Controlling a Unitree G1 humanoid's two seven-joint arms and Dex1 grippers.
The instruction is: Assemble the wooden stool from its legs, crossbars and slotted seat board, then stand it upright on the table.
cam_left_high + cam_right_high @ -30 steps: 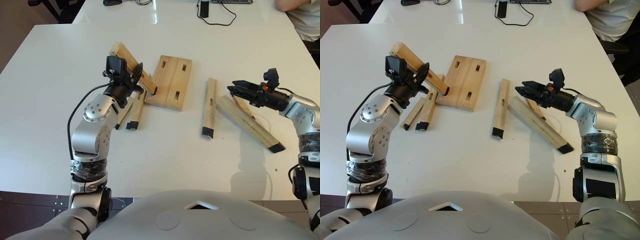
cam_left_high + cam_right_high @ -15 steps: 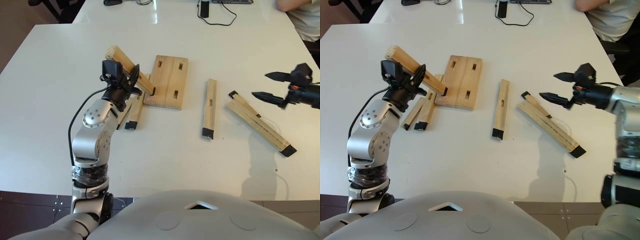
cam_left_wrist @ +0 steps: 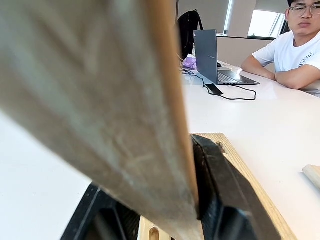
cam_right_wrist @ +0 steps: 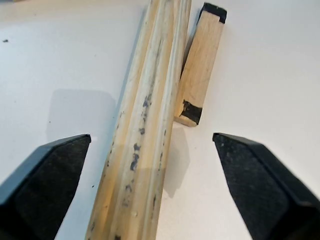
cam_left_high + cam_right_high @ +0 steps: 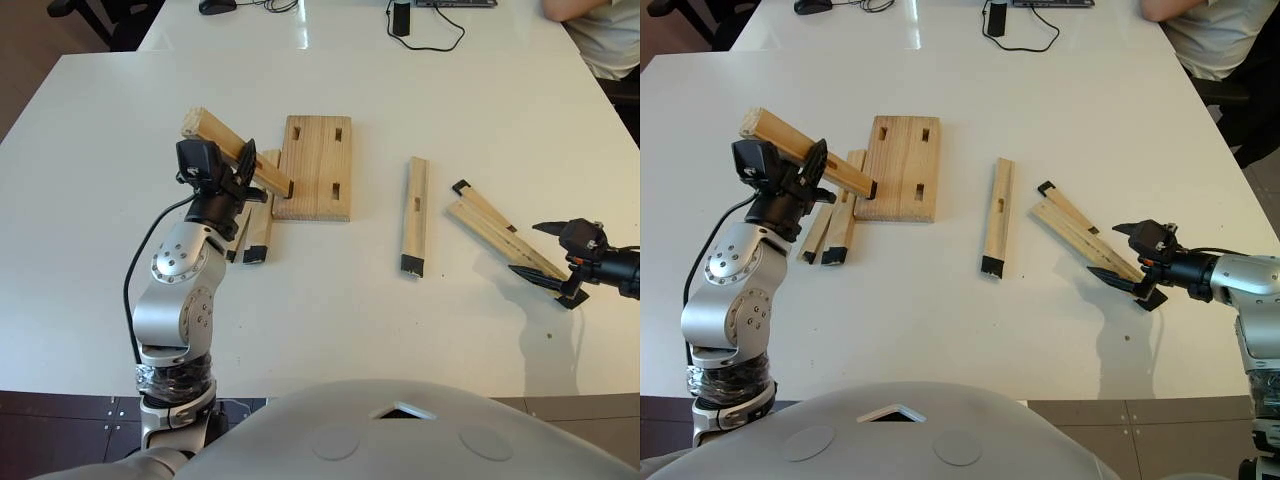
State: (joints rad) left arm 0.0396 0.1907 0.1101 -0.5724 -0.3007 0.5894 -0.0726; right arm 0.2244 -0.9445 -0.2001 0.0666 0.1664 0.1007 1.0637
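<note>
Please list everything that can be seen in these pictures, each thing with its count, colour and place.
table: 1, white, under all parts.
far table: 1, white, behind; carries a dark mouse and a black cable.
seat board: 1, light wood with slots, flat, left of centre.
held leg: 1, light wood, tilted, black tip at the board's left edge.
left pieces: at least 2, light wood, black tips, flat beside the board.
middle leg: 1, light wood, black tip, flat at centre.
right pieces: 2, light wood, black ends, flat, side by side.
left gripper: black, shut on the held leg.
right gripper: black, open, at the right pieces' near end.
</note>
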